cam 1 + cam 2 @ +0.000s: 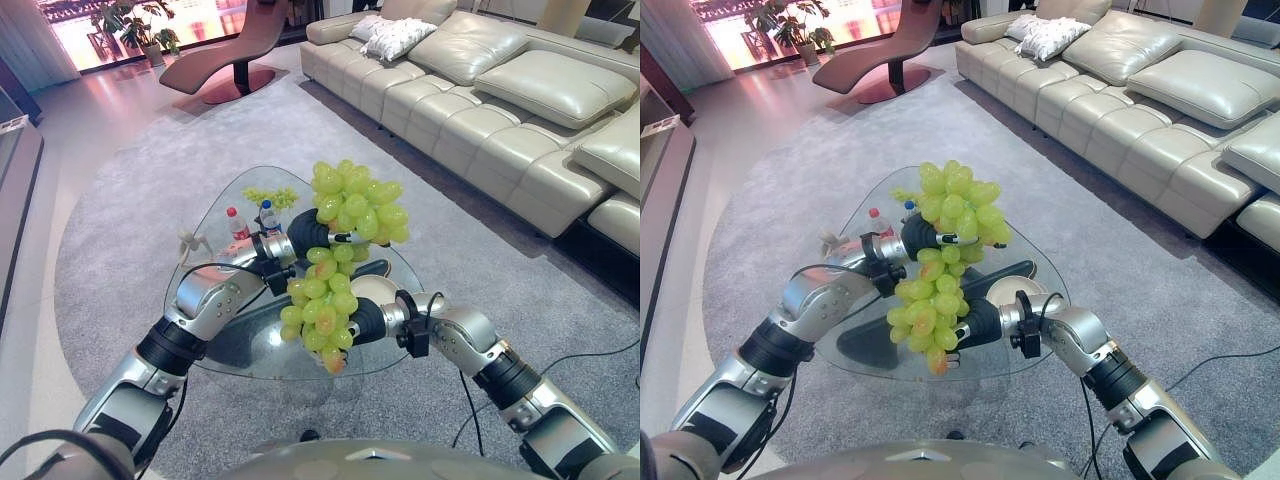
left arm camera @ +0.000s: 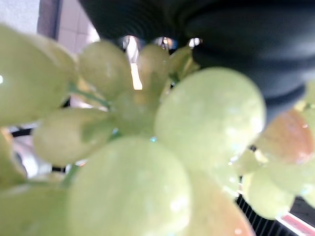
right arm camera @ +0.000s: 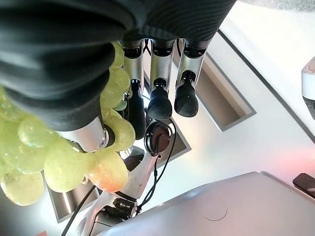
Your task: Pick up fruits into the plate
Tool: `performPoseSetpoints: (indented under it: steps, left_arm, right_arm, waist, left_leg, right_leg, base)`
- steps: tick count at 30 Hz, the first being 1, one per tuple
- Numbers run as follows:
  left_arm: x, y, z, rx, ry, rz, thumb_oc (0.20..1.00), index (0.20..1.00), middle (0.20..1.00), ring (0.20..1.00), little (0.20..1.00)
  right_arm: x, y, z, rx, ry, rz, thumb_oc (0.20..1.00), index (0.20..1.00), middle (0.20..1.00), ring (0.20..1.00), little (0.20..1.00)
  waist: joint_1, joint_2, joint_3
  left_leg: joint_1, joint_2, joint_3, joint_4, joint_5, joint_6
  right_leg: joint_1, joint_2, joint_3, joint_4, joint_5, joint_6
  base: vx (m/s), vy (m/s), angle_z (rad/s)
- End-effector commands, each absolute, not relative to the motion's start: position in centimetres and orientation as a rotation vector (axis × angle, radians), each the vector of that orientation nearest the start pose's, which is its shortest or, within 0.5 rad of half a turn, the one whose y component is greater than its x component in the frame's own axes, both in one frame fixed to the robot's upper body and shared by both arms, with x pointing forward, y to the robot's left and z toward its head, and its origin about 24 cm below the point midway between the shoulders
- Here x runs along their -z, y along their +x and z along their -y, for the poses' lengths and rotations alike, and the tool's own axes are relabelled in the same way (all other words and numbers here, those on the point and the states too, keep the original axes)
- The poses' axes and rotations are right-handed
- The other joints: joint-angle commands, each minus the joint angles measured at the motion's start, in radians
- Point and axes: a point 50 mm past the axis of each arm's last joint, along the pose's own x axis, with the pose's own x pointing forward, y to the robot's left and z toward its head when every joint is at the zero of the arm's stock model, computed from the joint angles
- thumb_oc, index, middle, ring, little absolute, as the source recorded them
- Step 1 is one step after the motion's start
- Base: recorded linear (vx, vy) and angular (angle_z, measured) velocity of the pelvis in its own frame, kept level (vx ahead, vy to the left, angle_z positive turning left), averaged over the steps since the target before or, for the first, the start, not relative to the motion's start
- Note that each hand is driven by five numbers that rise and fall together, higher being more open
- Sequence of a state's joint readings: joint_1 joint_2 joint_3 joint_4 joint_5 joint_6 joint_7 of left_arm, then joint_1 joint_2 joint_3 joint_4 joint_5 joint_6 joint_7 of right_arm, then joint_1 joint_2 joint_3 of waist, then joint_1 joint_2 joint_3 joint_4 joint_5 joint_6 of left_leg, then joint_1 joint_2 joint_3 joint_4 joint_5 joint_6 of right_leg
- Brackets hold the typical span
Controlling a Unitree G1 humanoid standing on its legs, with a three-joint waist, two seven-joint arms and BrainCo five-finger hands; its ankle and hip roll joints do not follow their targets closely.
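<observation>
Glass table (image 1: 235, 345) below. Both hands carry grapes above it: left hand (image 1: 300, 232) curls round the upper bunch (image 1: 352, 205), right hand (image 1: 362, 318) round the lower bunch (image 1: 318, 310). Plate (image 1: 375, 290) lies at 12 o'clock, just past the right hand, the nearer one.

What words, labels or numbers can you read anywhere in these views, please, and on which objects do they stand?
No text can be read.
Red-capped bottle on the glass table: its label is too small to read.
Blue-capped bottle beside it: label too small to read.
Grape bunches in the left hand and right hand: no print.
</observation>
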State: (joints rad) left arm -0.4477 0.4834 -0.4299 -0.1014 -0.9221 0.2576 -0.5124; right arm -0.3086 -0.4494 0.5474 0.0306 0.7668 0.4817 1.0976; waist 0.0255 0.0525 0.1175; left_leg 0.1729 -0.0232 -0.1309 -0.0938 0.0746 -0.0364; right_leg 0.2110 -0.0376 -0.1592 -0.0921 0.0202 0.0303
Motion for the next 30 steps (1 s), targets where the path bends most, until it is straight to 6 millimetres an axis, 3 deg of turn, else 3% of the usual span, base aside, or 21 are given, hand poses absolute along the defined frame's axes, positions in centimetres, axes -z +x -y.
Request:
performPoseSetpoints:
  steps: [1, 8, 10, 11, 20, 30]
  left_arm:
    - [-16.5, 28.3, -7.8, 1.173, -0.307, 0.158, 0.200, 0.200, 0.200, 0.200, 0.200]
    - [-16.5, 28.3, -7.9, 1.169, -0.308, 0.157, 0.200, 0.200, 0.200, 0.200, 0.200]
    - [-16.4, 28.3, -8.0, 1.172, -0.307, 0.156, 0.200, 0.200, 0.200, 0.200, 0.200]
    - [-16.3, 28.3, -8.0, 1.174, -0.307, 0.154, 0.200, 0.200, 0.200, 0.200, 0.200]
    - [-15.7, 28.1, -8.4, 1.168, -0.347, 0.140, 0.200, 0.200, 0.200, 0.200, 0.200]
    - [-14.9, 27.9, -7.8, 1.158, -0.395, 0.133, 0.200, 0.200, 0.200, 0.200, 0.200]
  right_arm:
    - [-7.6, 21.4, 5.3, -1.799, 0.478, -0.286, 0.200, 0.200, 0.200, 0.200, 0.200]
    - [-7.7, 21.5, 5.3, -1.775, 0.486, -0.286, 0.200, 0.200, 0.200, 0.200, 0.200]
    - [-7.5, 21.6, 5.3, -1.746, 0.494, -0.300, 0.558, 0.558, 0.558, 0.558, 0.558]
    - [-7.5, 21.7, 5.4, -1.728, 0.531, -0.315, 1.000, 1.000, 1.000, 1.000, 1.000]
    - [-8.0, 21.0, 5.0, -1.733, 0.793, -0.293, 1.000, 1.000, 1.000, 1.000, 1.000]
    - [-10.8, 20.3, 3.1, -1.803, 1.042, -0.195, 1.000, 1.000, 1.000, 1.000, 1.000]
  waist:
    - [0.014, -0.037, -0.015]
    - [0.016, -0.036, -0.016]
    - [0.016, -0.036, -0.014]
    - [0.015, -0.036, -0.013]
    - [0.014, -0.030, -0.016]
    - [0.014, -0.020, -0.012]
  left_leg:
    - [0.053, -0.025, 0.104, 0.042, -0.174, 0.013]
    - [0.052, -0.025, 0.105, 0.040, -0.172, 0.012]
    - [0.051, -0.025, 0.104, 0.040, -0.172, 0.012]
    - [0.051, -0.026, 0.104, 0.040, -0.172, 0.013]
    - [0.052, -0.025, 0.107, 0.038, -0.173, 0.014]
    - [0.051, -0.027, 0.107, 0.038, -0.174, 0.019]
  right_leg:
    - [0.014, -0.031, 0.030, 0.008, -0.059, 0.049]
    - [0.011, -0.030, 0.031, 0.007, -0.057, 0.049]
    - [0.011, -0.031, 0.030, 0.007, -0.056, 0.049]
    - [0.010, -0.031, 0.029, 0.007, -0.056, 0.050]
    - [0.009, -0.031, 0.032, 0.006, -0.055, 0.053]
    - [0.005, -0.031, 0.036, 0.006, -0.053, 0.054]
  base:
    - [0.00, 0.000, 0.00]
    - [0.00, 0.000, 0.00]
    - [0.00, 0.000, 0.00]
    - [0.00, 0.000, 0.00]
    - [0.00, 0.000, 0.00]
    - [0.00, 0.000, 0.00]
